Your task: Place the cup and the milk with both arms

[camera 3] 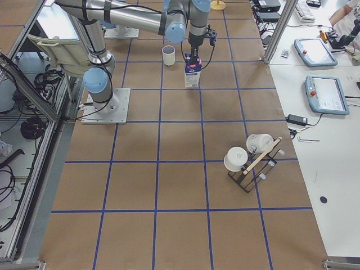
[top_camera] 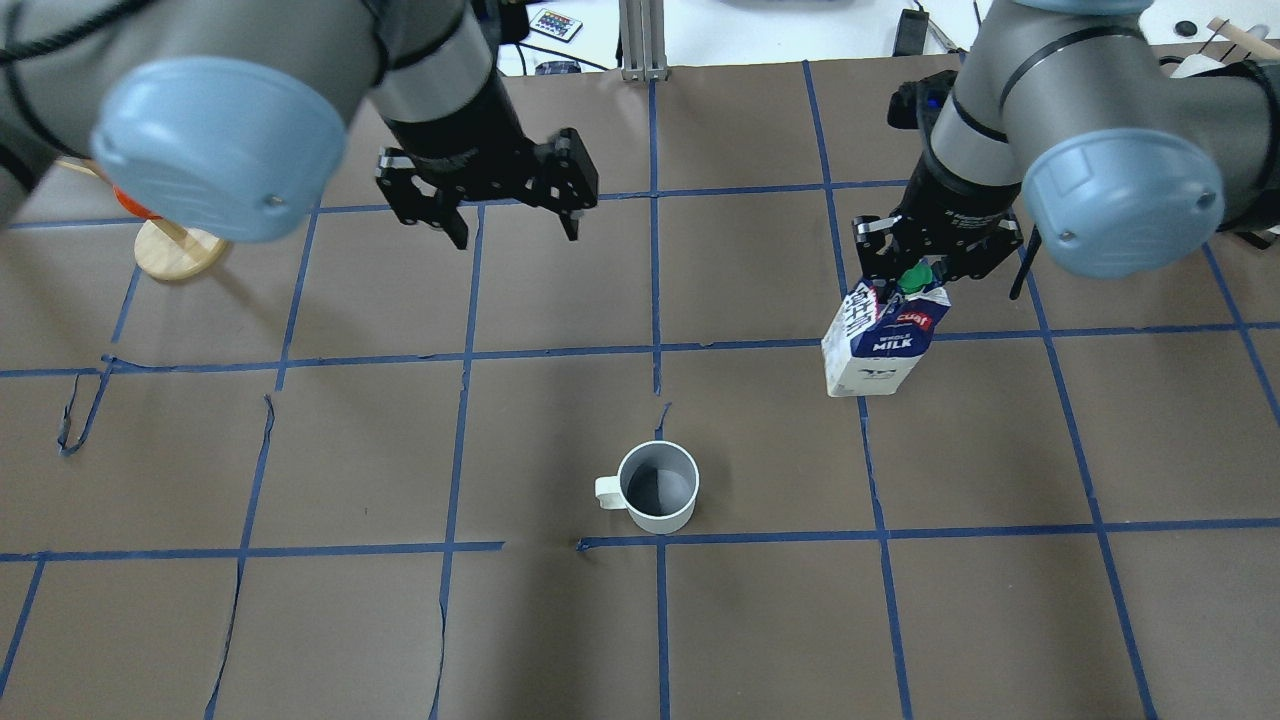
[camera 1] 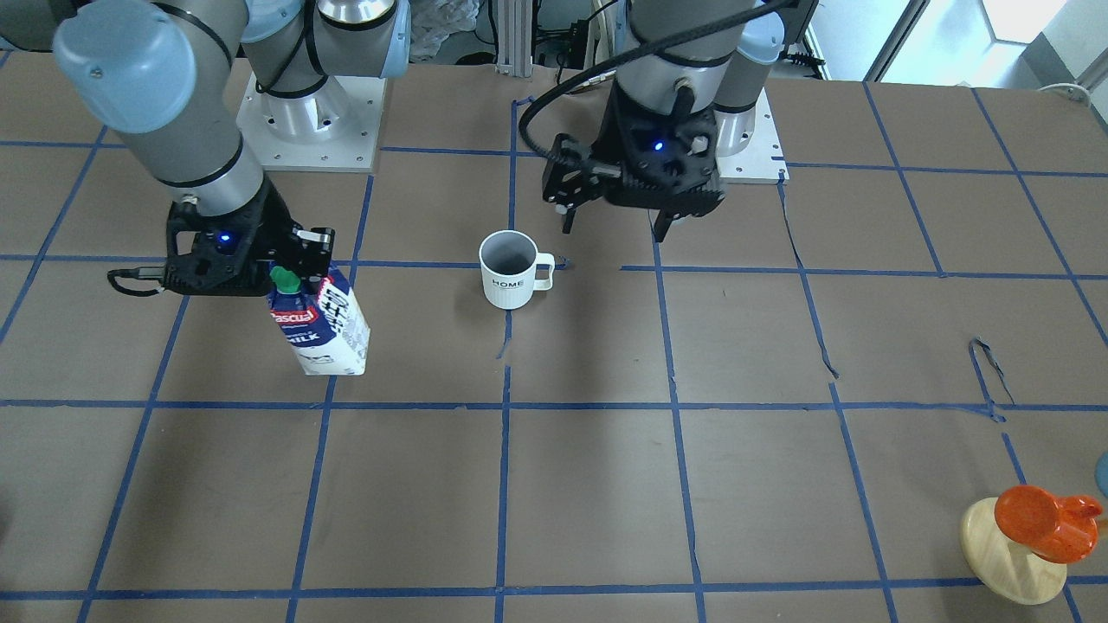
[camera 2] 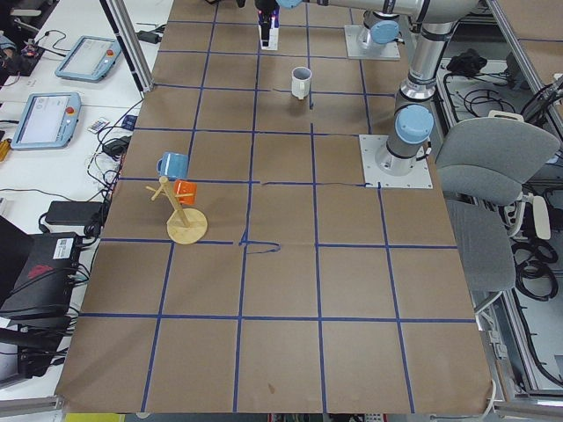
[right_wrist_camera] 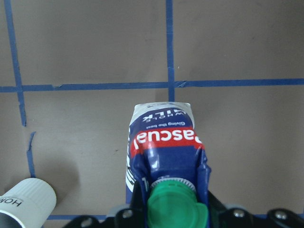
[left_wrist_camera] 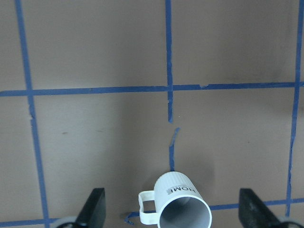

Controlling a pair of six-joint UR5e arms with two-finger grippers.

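Half the milk's gable hides inside the clamping right hand; left hand splayed.

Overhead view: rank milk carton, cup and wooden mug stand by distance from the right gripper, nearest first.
1. milk carton: held in the right gripper, on the view's right.
2. cup: centre of the table, standing free.
3. wooden mug stand: far left edge.
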